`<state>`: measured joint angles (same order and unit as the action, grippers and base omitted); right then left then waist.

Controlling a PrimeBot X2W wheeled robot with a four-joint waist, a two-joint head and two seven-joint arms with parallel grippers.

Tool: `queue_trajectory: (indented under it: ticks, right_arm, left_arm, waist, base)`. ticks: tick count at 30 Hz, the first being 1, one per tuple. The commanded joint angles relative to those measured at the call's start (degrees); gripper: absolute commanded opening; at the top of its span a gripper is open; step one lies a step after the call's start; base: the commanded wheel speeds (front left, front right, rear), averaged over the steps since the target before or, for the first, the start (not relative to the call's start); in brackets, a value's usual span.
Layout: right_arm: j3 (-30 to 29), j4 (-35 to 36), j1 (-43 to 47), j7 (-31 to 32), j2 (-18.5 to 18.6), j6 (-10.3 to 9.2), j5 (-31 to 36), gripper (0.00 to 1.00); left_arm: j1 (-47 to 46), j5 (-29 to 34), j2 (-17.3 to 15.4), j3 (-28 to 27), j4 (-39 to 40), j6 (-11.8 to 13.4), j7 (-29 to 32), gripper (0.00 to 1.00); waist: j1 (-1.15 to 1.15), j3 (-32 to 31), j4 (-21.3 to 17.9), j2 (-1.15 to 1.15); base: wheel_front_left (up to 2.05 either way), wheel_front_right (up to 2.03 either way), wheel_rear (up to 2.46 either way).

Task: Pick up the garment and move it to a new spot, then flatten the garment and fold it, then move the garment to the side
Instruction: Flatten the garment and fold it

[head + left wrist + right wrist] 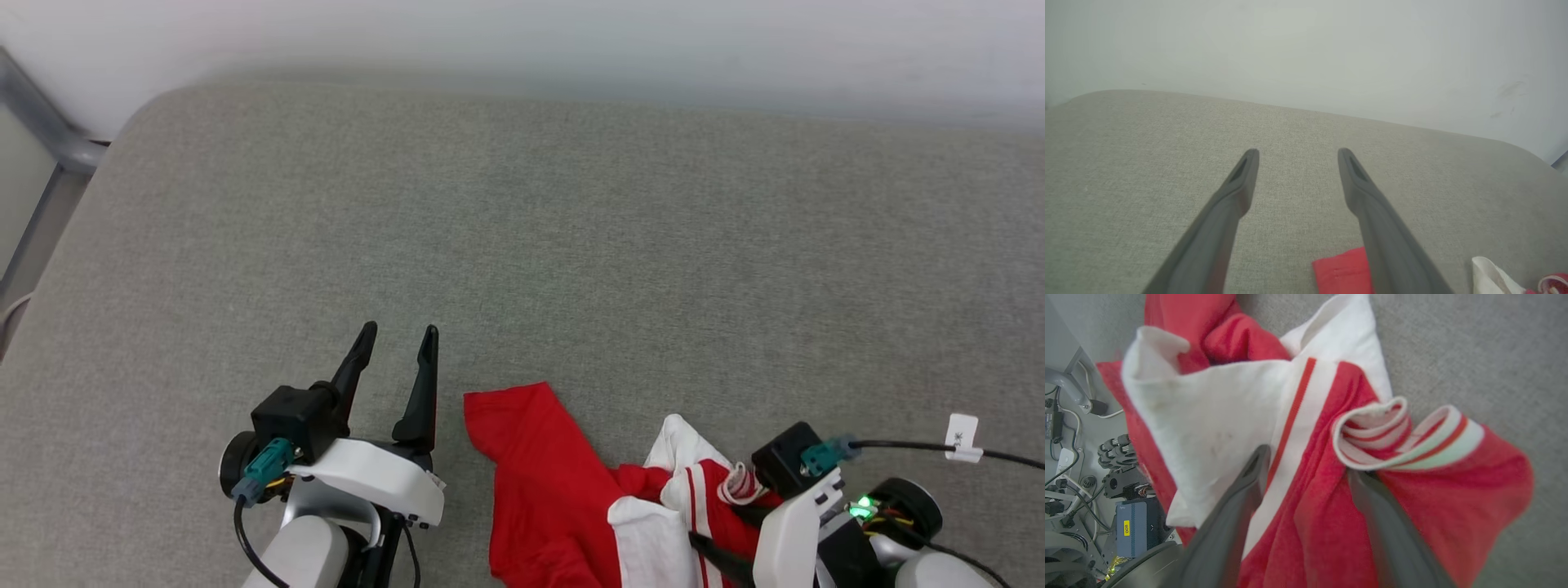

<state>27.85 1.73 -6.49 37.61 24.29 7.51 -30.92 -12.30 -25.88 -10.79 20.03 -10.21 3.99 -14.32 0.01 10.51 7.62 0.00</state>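
I see left gripper (400,331) released, fingers apart above grey cushion (522,204). Right gripper (1308,463) also spread, not clenched, fingers straddling fold of crumpled shirt (547,482).

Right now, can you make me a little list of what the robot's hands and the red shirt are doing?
garment: red and white, crumpled in a heap at the near edge of the grey cushion
left gripper: open, holding nothing, beside the garment's red corner
right gripper: open, fingers pushed in among the garment's folds
striped trim: curled up by one right finger
folded yet: no
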Motion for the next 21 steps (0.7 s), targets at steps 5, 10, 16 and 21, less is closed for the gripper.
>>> queue_trajectory:
  ticks: [5,10,16,21]
  right_arm:
    - [1.04,0.26,-5.56,-4.38,-0.20,-0.04,-0.81,0.00]
    - [0.59,0.54,-12.72,-8.65,-1.80,-0.04,-0.65,0.00]
    - [-4.95,-4.65,-18.97,-12.14,-2.00,-0.04,-1.19,0.00]
    - [-10.21,-9.01,-18.09,-15.04,-0.78,-0.04,-0.81,0.00]
  left_arm:
    - [-0.92,0.42,0.52,-0.44,-1.38,-0.47,-0.62,1.00]
    - [-0.13,0.57,0.49,-1.00,-1.80,-0.39,-0.78,1.00]
    - [-1.02,0.97,0.21,-0.92,-1.59,-0.73,-0.84,1.00]
    - [-0.81,1.11,-0.01,-0.89,-1.42,-0.79,-0.88,1.00]
  waist:
    - [-0.01,0.29,0.82,0.00]
    - [-0.01,-0.82,-0.42,0.00]
    - [-0.01,-0.90,-1.90,0.00]
    - [-0.01,-0.47,-2.40,0.00]
  base:
    - [0.00,0.00,0.00]
    - [0.00,0.00,0.00]
    - [0.00,0.00,0.00]
    - [0.00,0.00,0.00]
